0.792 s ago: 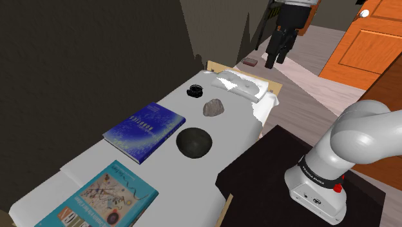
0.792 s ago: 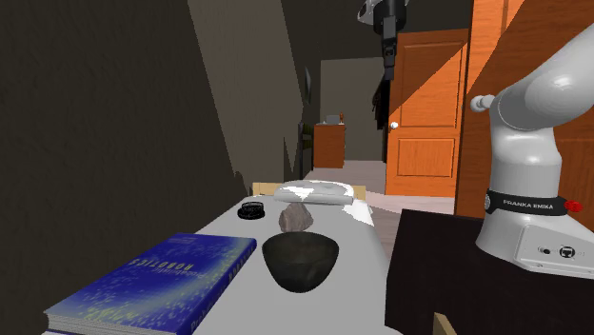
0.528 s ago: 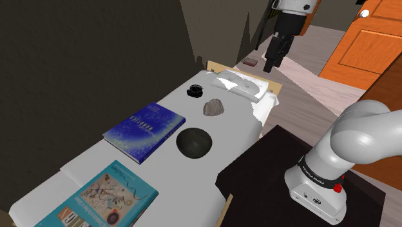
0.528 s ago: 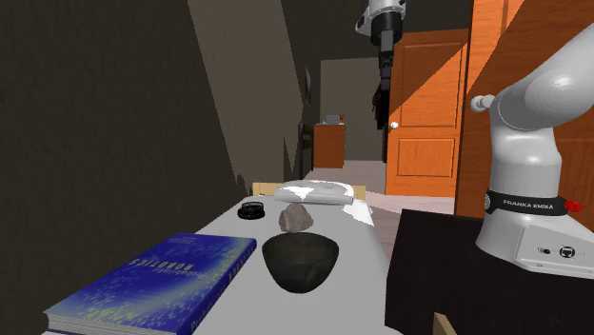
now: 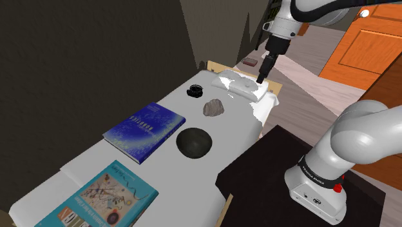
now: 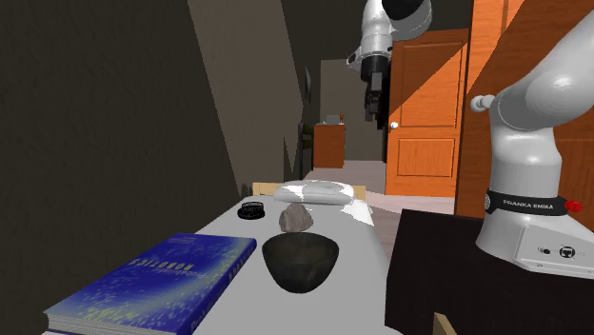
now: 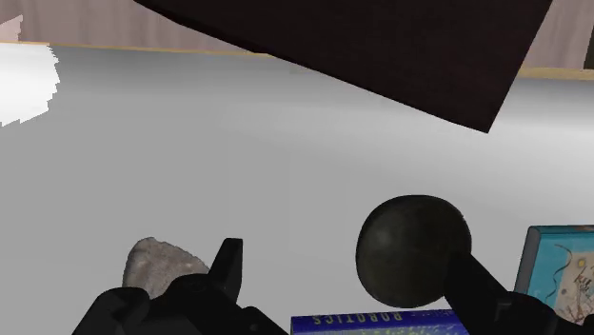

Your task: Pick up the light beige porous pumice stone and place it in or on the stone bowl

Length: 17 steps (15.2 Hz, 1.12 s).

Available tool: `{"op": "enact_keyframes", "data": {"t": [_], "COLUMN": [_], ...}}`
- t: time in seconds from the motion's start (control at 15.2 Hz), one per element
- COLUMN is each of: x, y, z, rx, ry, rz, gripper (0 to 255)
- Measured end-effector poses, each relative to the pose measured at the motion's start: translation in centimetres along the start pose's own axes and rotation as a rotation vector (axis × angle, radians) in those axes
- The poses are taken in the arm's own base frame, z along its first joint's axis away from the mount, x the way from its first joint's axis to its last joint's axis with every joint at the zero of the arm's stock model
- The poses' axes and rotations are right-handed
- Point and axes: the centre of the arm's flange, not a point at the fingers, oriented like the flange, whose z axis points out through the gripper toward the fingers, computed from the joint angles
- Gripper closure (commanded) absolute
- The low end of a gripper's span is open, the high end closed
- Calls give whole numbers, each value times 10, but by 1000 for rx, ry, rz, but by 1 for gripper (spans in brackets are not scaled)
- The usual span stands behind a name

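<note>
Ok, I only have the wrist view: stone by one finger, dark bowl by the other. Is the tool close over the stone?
Observer: No. In the shoulder view the tool hangs high above the pillow end of the bed, well clear of the stone.
Operator: Anything near the stone that I can't see?
Observer: Yes, a small black round dish sits beside it, toward the wall, apart from the stone.
Operator: And the bowl's shape?
Observer: Side-on in the second exterior view, the bowl is deep with a rounded wall, and it stands upright.
</note>
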Motion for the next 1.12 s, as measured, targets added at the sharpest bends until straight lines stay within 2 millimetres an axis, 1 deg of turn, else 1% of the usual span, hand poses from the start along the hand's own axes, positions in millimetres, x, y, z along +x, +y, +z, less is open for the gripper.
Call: {"op": "enact_keyframes", "data": {"t": [0.2,0.33,0.4,0.53,0.66,0.73,0.79,0.86,0.92,1.12], "x": [9,17,19,28,43,45,51,57,64,84], "y": [34,50,61,76,92,103,115,121,127,150], "z": [29,44,55,74,90,102,108,113,125,150], "rx": [18,30,36,48,59,66,71,77,82,100], "ry": [23,38,45,61,76,83,91,99,105,127], "rz": [-59,-100,-118,-159,-199,-216,-237,-259,-278,-338], "gripper": [0,0,0,0,0,0,0,0,0,0]}}
